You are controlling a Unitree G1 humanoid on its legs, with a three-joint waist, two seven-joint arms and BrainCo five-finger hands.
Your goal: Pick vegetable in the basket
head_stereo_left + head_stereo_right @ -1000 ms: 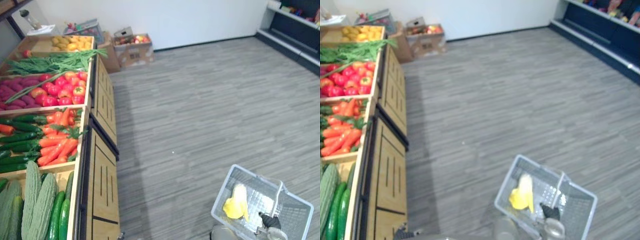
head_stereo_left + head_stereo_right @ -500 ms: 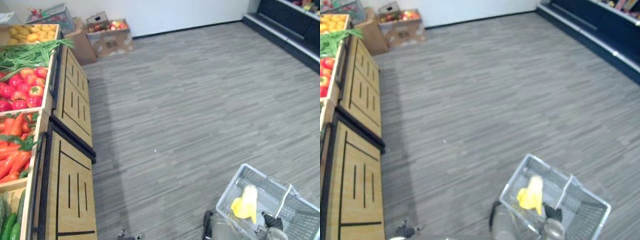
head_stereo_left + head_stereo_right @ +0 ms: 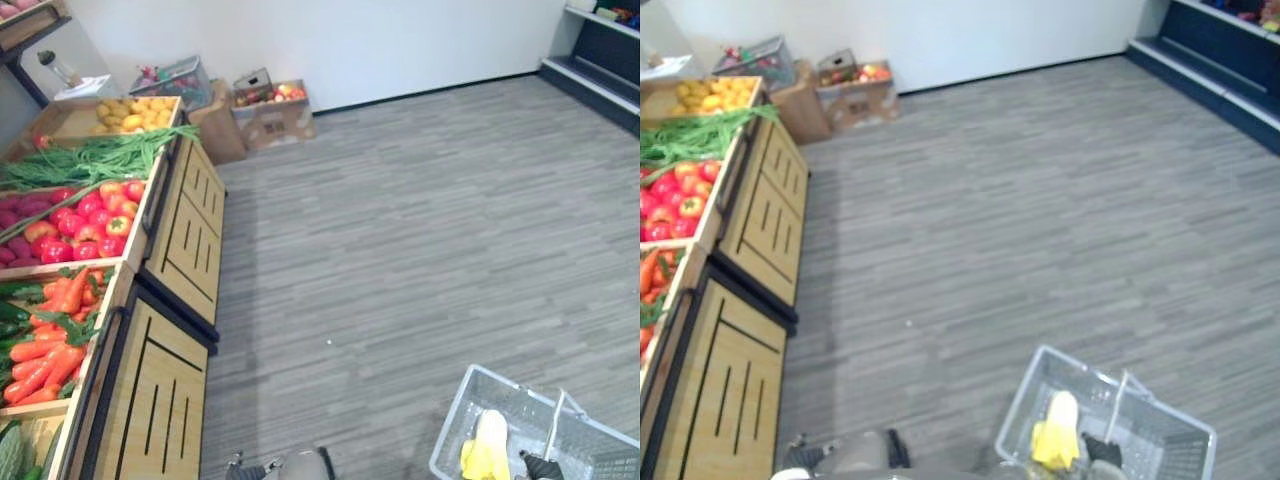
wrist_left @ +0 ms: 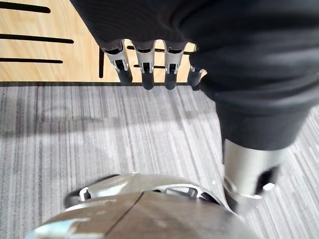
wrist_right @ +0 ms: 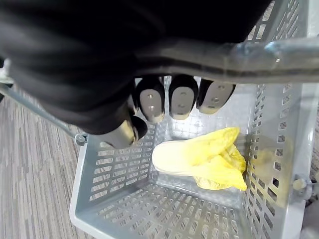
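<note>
A grey plastic basket (image 3: 452,425) hangs low at my right side over the floor. A pale yellow leafy cabbage (image 3: 487,452) lies inside it, seen close up as the cabbage (image 5: 204,159) on the basket's perforated bottom. My right hand (image 5: 179,99) is shut, its fingers curled round the basket's metal handle (image 5: 239,52); it shows as a dark shape, the right hand (image 3: 541,467), at the basket's near rim. My left hand (image 4: 144,64) hangs with straight fingers and holds nothing, close to the wooden stand front (image 4: 45,45).
A wooden vegetable stand (image 3: 180,240) runs along the left with carrots (image 3: 50,350), red tomatoes (image 3: 85,210), green beans (image 3: 90,160) and yellow fruit (image 3: 130,110). Cardboard boxes (image 3: 270,110) sit by the far wall. A dark shelf (image 3: 600,50) stands at the far right. Grey floor (image 3: 420,230) lies between.
The camera has swung, so the stand fills more of the left side again. The basket with the cabbage still hangs from my right hand.
</note>
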